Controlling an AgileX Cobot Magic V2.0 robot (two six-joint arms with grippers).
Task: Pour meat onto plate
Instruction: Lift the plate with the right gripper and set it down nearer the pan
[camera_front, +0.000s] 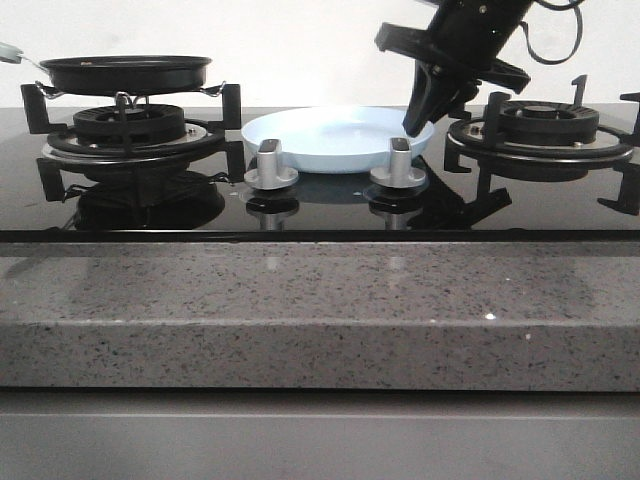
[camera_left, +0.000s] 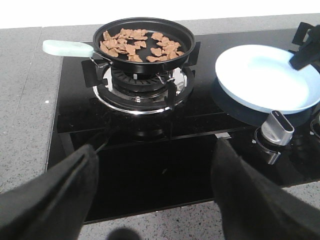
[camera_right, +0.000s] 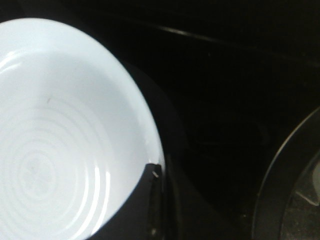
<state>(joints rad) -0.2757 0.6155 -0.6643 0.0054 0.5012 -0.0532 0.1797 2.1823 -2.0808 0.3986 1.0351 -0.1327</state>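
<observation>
Right gripper (camera_front: 425, 122) jaws clamp the round pale-blue plate (camera_front: 330, 135) rim; slippage risks shifting it. Left gripper (camera_left: 155, 165) jaws wide, empty.

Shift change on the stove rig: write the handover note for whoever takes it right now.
Left hand: open, holding nothing, back from the left burner.
Right hand: at the right edge of the plate, one finger over the rim; it grips the plate.
Meat: all in the black pan, which sits on the left burner with its pale handle pointing away from the plate.
Plate: on the cooktop between the two burners, nothing on it.
Done: nothing poured.
Left: take the pan by its handle, carry it over the plate, tip the meat out.
</observation>
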